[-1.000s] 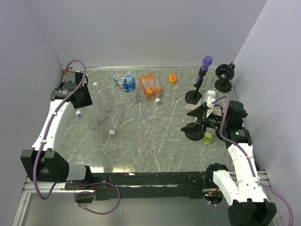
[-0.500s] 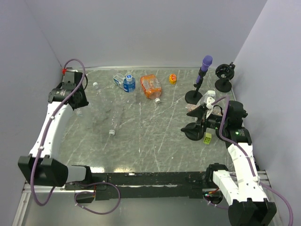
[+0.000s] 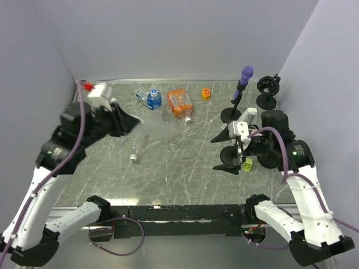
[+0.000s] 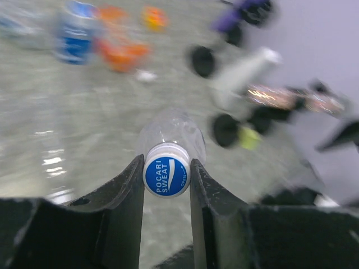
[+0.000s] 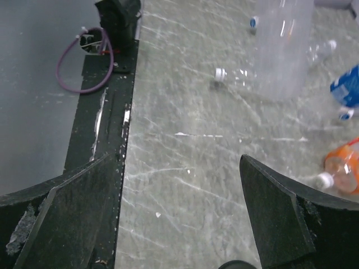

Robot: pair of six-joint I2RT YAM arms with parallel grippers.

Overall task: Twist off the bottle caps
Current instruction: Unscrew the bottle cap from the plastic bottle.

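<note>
Above the table's (image 3: 185, 162) left side, our left hand (image 3: 128, 120) pinches a round blue plastic bottle cap (image 4: 166, 176); our right hand (image 5: 176, 159) gapes wide, empty.

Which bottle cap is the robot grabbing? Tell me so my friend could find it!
Start at the table, then find the left gripper over its left side. Pinched between its two black fingers is a blue cap on a clear bottle. It is the only cap being held, and it says POCARI SWEAT in white letters.
</note>
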